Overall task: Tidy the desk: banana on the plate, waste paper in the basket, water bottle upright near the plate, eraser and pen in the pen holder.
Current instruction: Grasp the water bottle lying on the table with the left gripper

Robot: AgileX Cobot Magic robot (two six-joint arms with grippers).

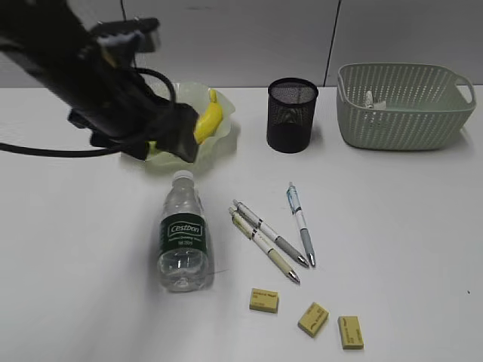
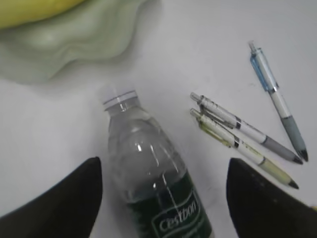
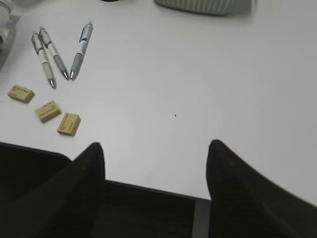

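White table (image 1: 392, 249) runs back to a pale grey wall. Nearest the camera, three yellow erasers (image 1: 310, 317) lie in a loose row, right of centre, well apart from the holder they belong in. Just beyond them three pens (image 1: 272, 237) lie flat, tips toward the near right, two of them touching side by side. Left of the pens the water bottle (image 1: 182, 243) lies on its side, cap pointing far, toward the plate; it needs standing up. The left tool (image 2: 163, 198) hangs above it with its fingers spread wide, one on each side of the bottle body in the left wrist view, apparently lined up to close around it. Farther back on the left, the green wavy plate (image 1: 219, 132) already holds the banana (image 1: 208, 121). At centre far stands the black mesh pen holder (image 1: 291, 115), and at far right the pale green basket (image 1: 404, 105) with what looks like crumpled paper inside. The right tool (image 3: 156, 168) waits over the table's near right edge, fingers spread, holding nothing.
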